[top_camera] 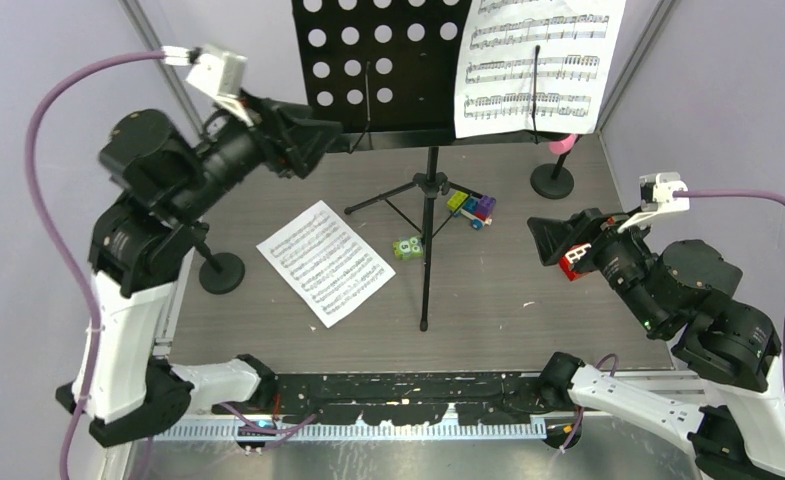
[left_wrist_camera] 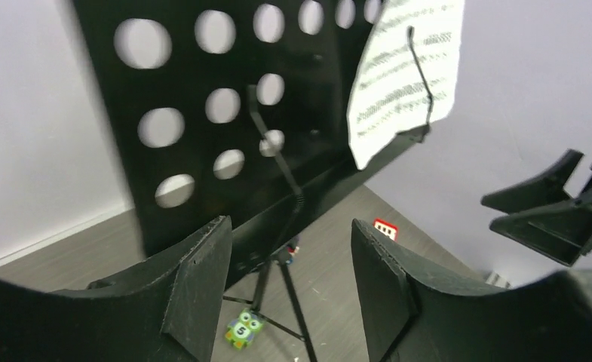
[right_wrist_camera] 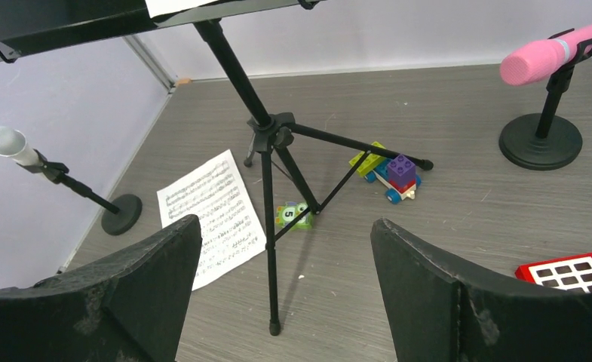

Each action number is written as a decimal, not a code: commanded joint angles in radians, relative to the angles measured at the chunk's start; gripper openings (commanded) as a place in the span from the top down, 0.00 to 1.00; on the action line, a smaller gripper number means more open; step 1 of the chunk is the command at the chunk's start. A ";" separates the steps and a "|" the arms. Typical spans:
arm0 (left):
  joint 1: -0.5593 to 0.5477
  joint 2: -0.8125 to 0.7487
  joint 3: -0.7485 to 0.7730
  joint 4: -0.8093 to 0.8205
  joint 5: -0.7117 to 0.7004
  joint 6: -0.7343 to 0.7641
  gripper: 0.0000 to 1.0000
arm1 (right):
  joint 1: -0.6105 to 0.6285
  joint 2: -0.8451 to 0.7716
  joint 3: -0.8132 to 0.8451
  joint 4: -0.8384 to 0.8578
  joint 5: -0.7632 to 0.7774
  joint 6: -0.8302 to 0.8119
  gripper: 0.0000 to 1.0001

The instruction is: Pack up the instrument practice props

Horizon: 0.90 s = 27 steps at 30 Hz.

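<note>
The black perforated music desk (top_camera: pixel 378 60) stands on tripod legs (top_camera: pixel 428 200) mid-table, with one sheet-music page (top_camera: pixel 533 60) clipped on its right. A second page (top_camera: pixel 325 262) lies flat on the table. The pink microphone (right_wrist_camera: pixel 549 56) sits in its round-based mount (top_camera: pixel 553 180) at the back right. The white microphone (right_wrist_camera: pixel 10 143) sits in the left mount (top_camera: pixel 221 272). My left gripper (top_camera: pixel 323 135) is open and empty, raised beside the desk's lower left edge (left_wrist_camera: pixel 202 113). My right gripper (top_camera: pixel 540 240) is open and empty, raised at the right, facing the tripod (right_wrist_camera: pixel 277 151).
Colourful toy blocks (top_camera: pixel 471 207) lie by the right leg of the tripod, and a green owl block (top_camera: pixel 408 247) lies between its legs. A red keypad (top_camera: pixel 575 262) sits under my right gripper. Purple walls close in at the left, right and back.
</note>
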State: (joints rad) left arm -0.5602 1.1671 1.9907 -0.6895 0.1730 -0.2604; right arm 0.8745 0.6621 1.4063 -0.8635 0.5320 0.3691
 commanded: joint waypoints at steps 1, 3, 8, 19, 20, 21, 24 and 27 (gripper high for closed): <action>-0.224 0.080 0.068 0.029 -0.149 0.103 0.39 | -0.002 -0.008 0.009 0.023 -0.003 0.007 0.13; -0.348 0.128 0.107 0.031 -0.284 0.173 0.39 | -0.002 -0.013 0.007 0.032 0.000 0.002 0.13; -0.456 0.215 0.203 0.087 -0.341 0.225 0.35 | -0.002 0.010 0.039 0.047 -0.011 -0.014 0.13; -0.456 0.498 0.546 0.107 -0.260 0.398 0.14 | -0.002 0.117 0.164 0.059 -0.098 -0.031 0.16; -0.455 0.499 0.539 0.133 -0.260 0.414 0.12 | -0.002 0.114 0.167 0.060 -0.096 -0.033 0.16; -0.455 0.505 0.541 0.148 -0.257 0.430 0.10 | -0.002 0.110 0.166 0.059 -0.094 -0.035 0.16; -0.455 0.520 0.534 0.197 -0.240 0.482 0.09 | -0.003 0.093 0.158 0.050 -0.089 -0.034 0.16; -0.454 0.528 0.496 0.270 -0.253 0.522 0.08 | -0.002 0.077 0.145 0.040 -0.089 -0.022 0.16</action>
State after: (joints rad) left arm -1.0134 1.6901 2.5134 -0.5770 -0.0849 0.1658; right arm 0.8745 0.7628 1.5352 -0.8459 0.4503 0.3504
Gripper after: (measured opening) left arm 0.914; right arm 0.843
